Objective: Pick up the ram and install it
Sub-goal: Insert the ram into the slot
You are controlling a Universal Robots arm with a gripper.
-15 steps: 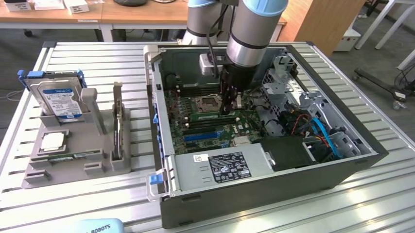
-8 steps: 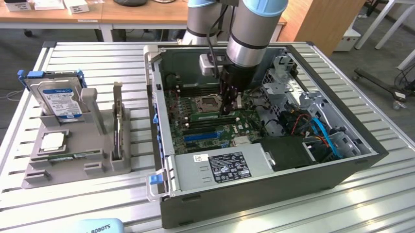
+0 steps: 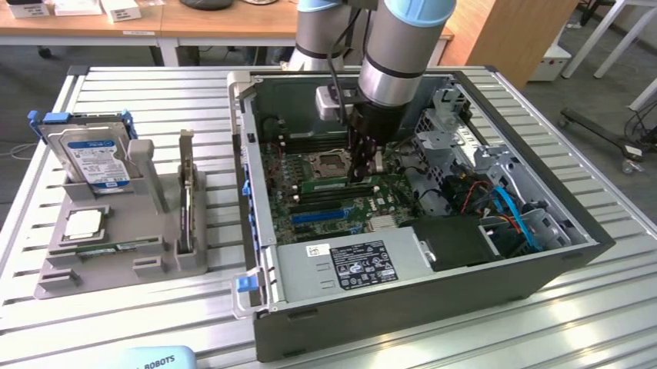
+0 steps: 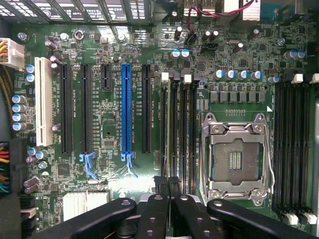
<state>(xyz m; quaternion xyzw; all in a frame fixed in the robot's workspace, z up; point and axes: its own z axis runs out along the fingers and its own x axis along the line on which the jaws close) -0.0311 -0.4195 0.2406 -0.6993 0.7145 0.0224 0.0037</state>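
Slatted metal counter (image 3: 134,92), open dark computer case (image 3: 411,307) on it. Black gripper (image 3: 361,175) inside, pinched shut over black memory slots (image 4: 178,129) beside the processor socket (image 4: 235,159); green ram stick held. Another thin green ram stick (image 3: 115,248) in grey tray (image 3: 61,284), well apart, exterior view's left.

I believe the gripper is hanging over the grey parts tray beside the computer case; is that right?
Not quite: the exterior view shows the gripper down inside the computer case, above the motherboard, not over the grey parts tray beside it.
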